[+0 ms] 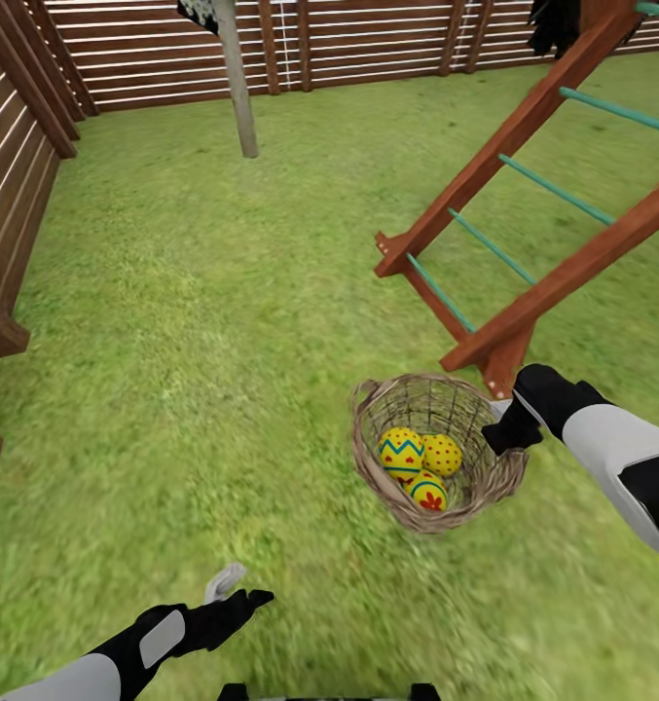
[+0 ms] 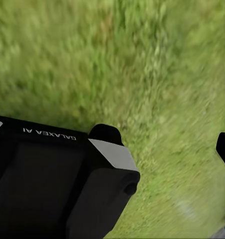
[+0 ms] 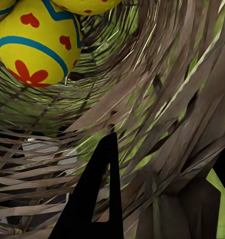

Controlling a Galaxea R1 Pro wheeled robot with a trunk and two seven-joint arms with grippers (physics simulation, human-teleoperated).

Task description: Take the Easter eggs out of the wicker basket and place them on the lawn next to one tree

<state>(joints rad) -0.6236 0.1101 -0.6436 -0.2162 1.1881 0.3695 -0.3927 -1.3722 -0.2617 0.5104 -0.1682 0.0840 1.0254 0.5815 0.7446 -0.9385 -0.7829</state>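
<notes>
I see my right pincer (image 1: 504, 433) at the wicker basket (image 1: 373, 458) rim; its opening I cannot tell. Three Easter eggs (image 1: 421, 465) lie inside. My left pincer (image 1: 234, 596) hovers over lawn (image 1: 173, 341), spread wide.

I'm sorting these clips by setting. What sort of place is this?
Most likely a fenced back garden with play equipment: a grass lawn, a brown slatted wooden fence around it, and a wooden climbing frame with green rungs. A wicker basket of painted eggs is held above the grass.

Green lawn (image 1: 193, 321) lies beneath the wicker basket (image 1: 387, 487), ladder frame (image 1: 504, 263) and tree trunk (image 1: 237, 88)
</notes>
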